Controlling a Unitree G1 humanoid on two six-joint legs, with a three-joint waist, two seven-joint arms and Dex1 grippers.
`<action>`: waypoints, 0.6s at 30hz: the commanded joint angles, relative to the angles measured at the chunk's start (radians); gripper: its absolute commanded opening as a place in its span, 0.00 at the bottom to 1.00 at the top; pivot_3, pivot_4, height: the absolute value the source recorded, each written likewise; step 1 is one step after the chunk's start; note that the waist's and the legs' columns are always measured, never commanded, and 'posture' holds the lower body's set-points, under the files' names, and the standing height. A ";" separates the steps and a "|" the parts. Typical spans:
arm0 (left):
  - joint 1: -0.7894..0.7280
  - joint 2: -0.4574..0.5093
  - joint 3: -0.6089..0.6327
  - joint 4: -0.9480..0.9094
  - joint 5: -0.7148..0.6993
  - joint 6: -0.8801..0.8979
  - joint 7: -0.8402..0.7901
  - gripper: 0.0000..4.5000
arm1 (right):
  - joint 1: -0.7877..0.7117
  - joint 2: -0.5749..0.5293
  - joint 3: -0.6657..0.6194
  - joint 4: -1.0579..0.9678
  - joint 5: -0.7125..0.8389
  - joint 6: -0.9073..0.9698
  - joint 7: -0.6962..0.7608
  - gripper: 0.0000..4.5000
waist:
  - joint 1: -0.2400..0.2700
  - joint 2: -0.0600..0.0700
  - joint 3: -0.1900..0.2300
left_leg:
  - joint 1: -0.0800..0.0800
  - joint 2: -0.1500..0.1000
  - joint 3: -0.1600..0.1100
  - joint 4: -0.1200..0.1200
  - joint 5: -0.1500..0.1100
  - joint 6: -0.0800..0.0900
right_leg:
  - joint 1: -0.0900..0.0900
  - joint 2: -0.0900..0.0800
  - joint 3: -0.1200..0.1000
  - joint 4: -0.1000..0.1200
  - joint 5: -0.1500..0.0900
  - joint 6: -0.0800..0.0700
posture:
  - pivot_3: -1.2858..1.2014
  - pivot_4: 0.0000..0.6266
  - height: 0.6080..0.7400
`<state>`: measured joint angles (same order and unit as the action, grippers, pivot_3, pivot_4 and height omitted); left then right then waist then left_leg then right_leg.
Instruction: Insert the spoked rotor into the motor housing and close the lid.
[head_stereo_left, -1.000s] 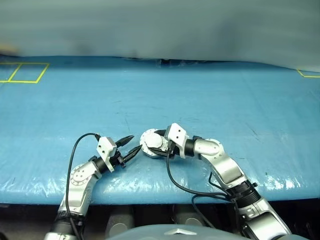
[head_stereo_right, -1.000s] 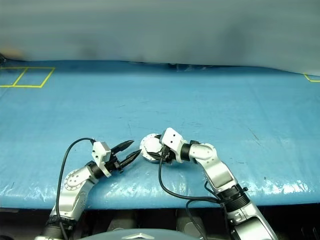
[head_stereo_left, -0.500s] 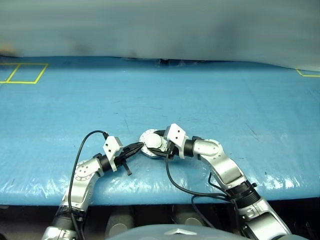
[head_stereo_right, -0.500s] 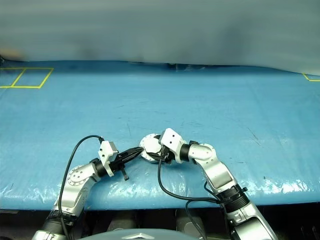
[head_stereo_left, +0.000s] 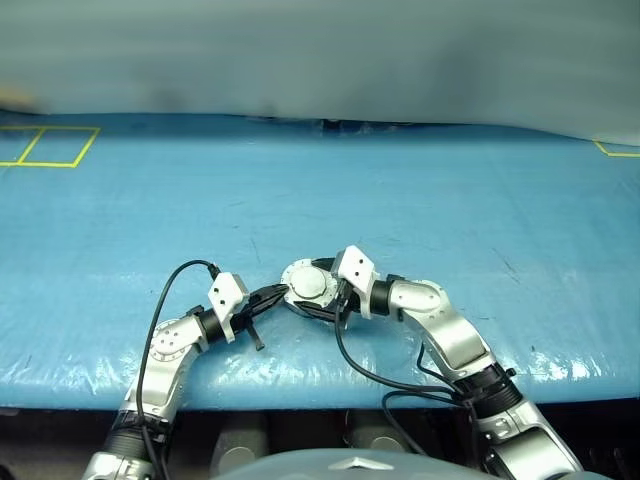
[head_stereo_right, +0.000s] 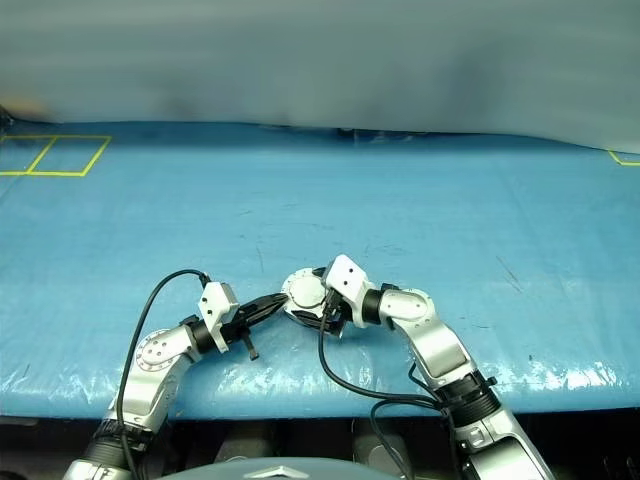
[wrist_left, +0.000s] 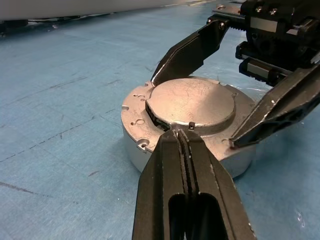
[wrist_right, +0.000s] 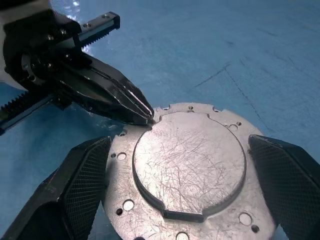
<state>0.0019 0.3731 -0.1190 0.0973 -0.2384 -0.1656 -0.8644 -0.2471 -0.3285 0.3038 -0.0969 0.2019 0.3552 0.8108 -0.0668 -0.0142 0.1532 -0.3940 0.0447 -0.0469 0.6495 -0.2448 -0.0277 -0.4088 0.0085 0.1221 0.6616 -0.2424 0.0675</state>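
The motor housing (wrist_left: 150, 150) lies flat on the blue mat near the front edge, with the plain grey lid (wrist_right: 190, 165) down on top of it. The spoked rotor is hidden. My left gripper (wrist_left: 180, 134) is shut, and its joined tip rests at the lid's rim (head_stereo_left: 283, 292). My right gripper (wrist_right: 180, 142) reaches in from the other side and is open. One of its fingers (wrist_right: 75, 195) stands on each side of the housing, close to the wall, and I cannot tell whether they touch it.
The blue mat (head_stereo_left: 400, 200) stretches far behind and to both sides. Yellow tape squares (head_stereo_left: 50, 147) mark its far left corner, and a yellow line (head_stereo_left: 615, 148) marks the far right. The mat's front edge (head_stereo_left: 330, 385) runs just below both arms.
My left gripper went from open to shut and moved right until its tip met the lid's rim, then kept still. The disc in the right jaws now lies flatter.
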 joint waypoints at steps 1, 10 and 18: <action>0.016 0.001 -0.009 0.001 0.018 0.002 0.010 0.00 | -0.003 0.038 -0.128 -0.096 0.178 0.072 0.000 0.99 | 0.001 0.001 0.001 | 0.000 0.000 0.000 0.000 0.000 0.000 | 0.000 0.000 0.000 0.000 0.000 0.000 | 0.52 0.24 1.00; 0.016 -0.003 -0.014 0.009 0.020 -0.013 0.016 0.00 | -0.013 0.045 -0.308 -0.020 0.371 0.388 -0.124 0.99 | 0.002 0.001 0.001 | -0.001 0.000 0.000 -0.001 0.000 0.000 | -0.001 0.000 0.000 0.000 0.000 0.000 | 0.52 0.24 1.00; 0.018 -0.002 -0.013 0.009 0.021 -0.024 0.020 0.00 | 0.005 0.089 -0.401 0.063 0.518 0.588 -0.158 0.99 | 0.000 0.001 0.001 | -0.001 0.000 0.000 -0.001 0.000 0.000 | -0.001 0.000 0.000 0.000 0.000 0.000 | 0.52 0.24 1.00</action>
<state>0.0119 0.3707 -0.1210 0.0997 -0.2365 -0.1892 -0.8489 -0.2446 -0.2518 -0.0718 -0.0326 0.6783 0.9178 0.6553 -0.0667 -0.0127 0.1544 -0.3952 0.0443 -0.0469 0.6483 -0.2448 -0.0276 -0.4099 0.0083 0.1223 0.6610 -0.2426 0.0672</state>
